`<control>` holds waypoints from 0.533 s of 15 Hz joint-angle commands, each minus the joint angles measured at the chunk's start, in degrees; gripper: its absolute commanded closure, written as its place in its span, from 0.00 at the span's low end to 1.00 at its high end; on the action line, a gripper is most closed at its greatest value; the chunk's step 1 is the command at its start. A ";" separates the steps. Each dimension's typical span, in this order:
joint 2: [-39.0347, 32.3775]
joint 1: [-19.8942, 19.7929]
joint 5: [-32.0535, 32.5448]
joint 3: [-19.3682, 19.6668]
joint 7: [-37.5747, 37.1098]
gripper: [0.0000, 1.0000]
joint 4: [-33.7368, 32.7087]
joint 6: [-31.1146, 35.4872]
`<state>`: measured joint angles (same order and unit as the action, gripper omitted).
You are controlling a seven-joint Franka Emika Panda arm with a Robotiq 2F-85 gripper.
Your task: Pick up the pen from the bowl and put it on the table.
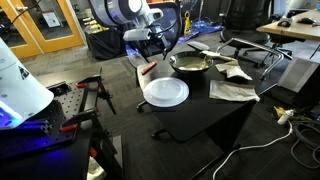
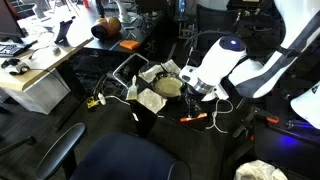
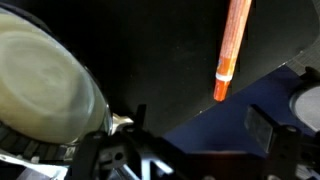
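The red pen lies on the black table near its edge, outside the bowl. The metallic bowl with its pale inside stands beside it. In the wrist view the pen lies on the table with its tip at the edge, and the bowl is at the left. My gripper is open and empty, with the pen beyond its fingertips and not touching them. In both exterior views the gripper hovers just above the pen.
A flat white plate sits at the table's near corner. Crumpled cloths lie on the table past the bowl. A light wooden desk and a chair stand nearby. Cables lie on the floor.
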<state>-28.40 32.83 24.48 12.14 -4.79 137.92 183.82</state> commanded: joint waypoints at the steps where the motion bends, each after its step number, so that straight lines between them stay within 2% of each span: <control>1: 6.20 5.84 -0.21 5.33 -2.21 0.00 4.71 1.46; 2: 7.42 6.21 -0.09 5.63 -2.18 0.00 5.44 1.04; 8: 11.66 13.62 0.20 13.29 -2.90 0.00 7.93 -0.05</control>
<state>-20.18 42.60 24.43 21.58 -6.33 143.05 184.12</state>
